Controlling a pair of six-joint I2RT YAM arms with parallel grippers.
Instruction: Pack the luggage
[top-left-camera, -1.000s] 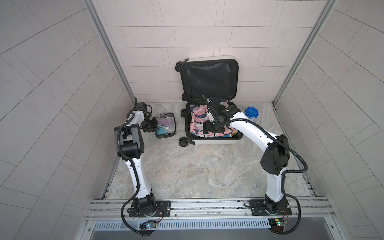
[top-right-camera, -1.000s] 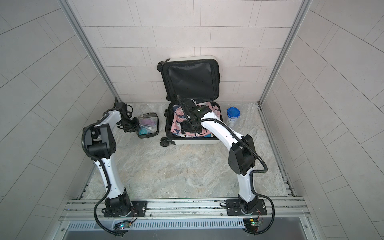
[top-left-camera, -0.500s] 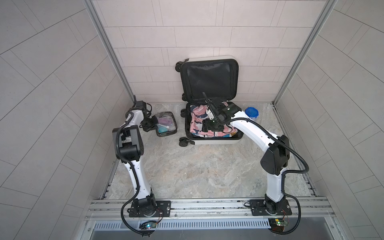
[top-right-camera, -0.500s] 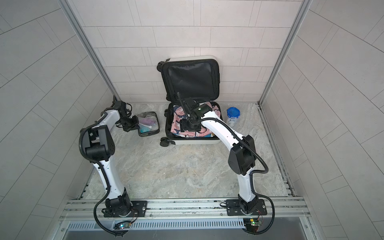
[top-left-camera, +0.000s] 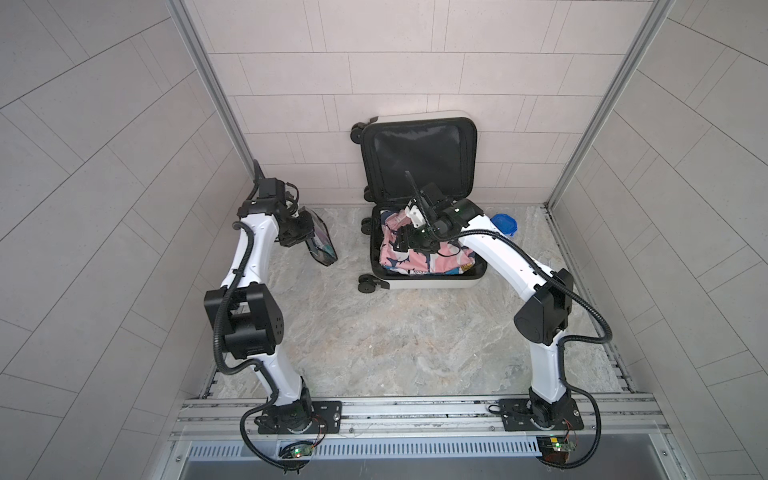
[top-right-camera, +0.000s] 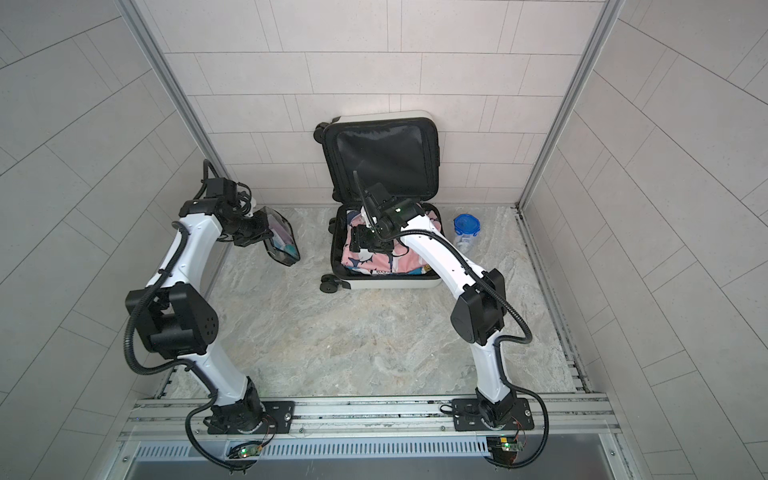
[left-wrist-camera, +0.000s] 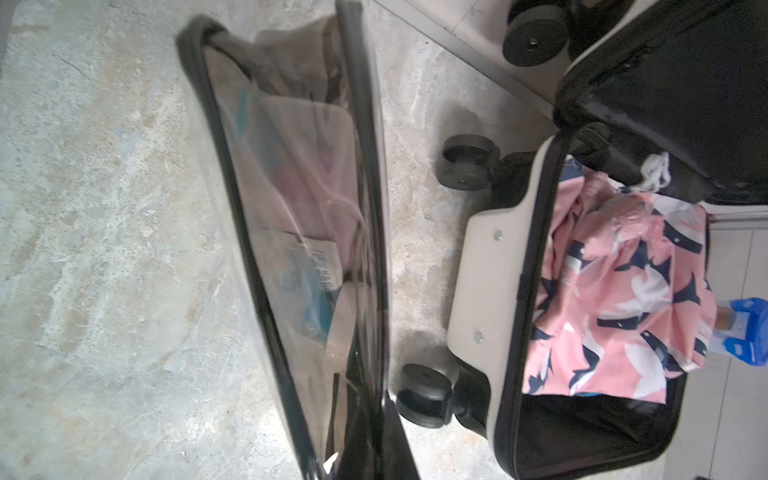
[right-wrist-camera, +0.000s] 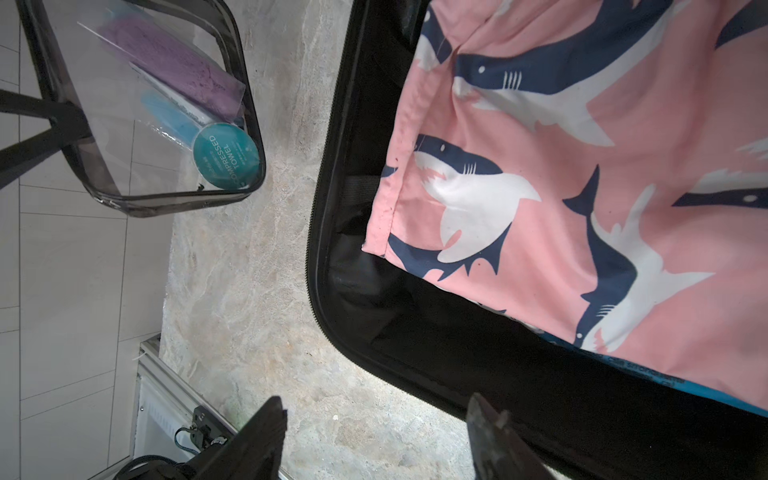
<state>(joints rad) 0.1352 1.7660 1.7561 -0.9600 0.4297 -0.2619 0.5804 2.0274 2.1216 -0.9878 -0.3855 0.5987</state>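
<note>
The pouch (top-left-camera: 321, 245) has come up since a second ago. It lay flat on the counter (top-left-camera: 395, 332); now it hangs tilted on edge at middle left of both top views. The left pincer (top-left-camera: 300, 233) is clenched on its upper rim, and the left arm has risen with it. We cannot tell whether its lower edge touches the counter.

The right pincer (right-wrist-camera: 374, 399) has barely shifted. It hovers released, jaws apart and empty, above the shark shorts (top-left-camera: 415, 259) inside the luggage (top-left-camera: 432, 284). The luggage lies open at upper centre, lid propped against the back wall, its lower half mostly filled by the shorts.

We judge the pouch is now secured and ready to travel right into the luggage, where free room looks scarce. A blue-lidded jar (top-left-camera: 503, 222) stands just right of the luggage, not yet packed.

The counter is pale marbled stone. Grey tiled walls close three sides, with metal posts in the corners. A rail along the lower edge carries both arm bases.
</note>
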